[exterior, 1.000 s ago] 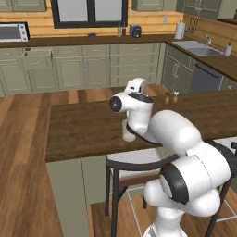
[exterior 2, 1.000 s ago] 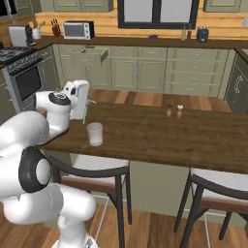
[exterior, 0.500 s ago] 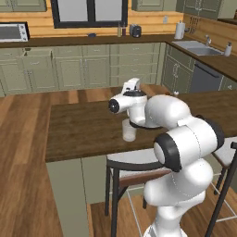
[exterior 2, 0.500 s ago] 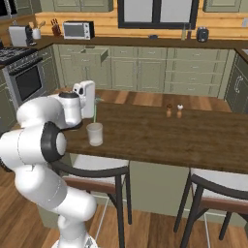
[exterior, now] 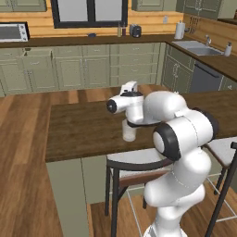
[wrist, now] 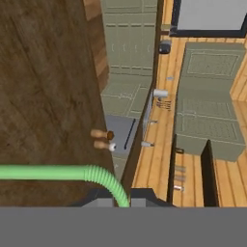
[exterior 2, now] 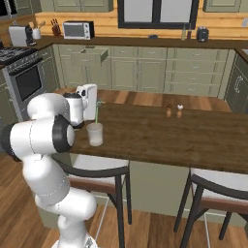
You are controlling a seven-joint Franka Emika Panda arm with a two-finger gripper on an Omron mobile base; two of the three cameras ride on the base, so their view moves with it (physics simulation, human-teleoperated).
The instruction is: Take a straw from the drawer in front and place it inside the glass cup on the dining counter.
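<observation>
Straw (exterior 2: 96,112) hangs upright, pinched in the gripper (exterior 2: 98,102) jaws at the glass cup's (exterior 2: 95,134) twelve o'clock, lined up for lowering inside.

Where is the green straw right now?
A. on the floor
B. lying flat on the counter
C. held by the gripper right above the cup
C: the gripper holds the straw upright, its lower end at the cup rim.

glass cup (exterior: 129,132) on the dining counter (exterior: 83,129), directly under the white arm's hand
</observation>
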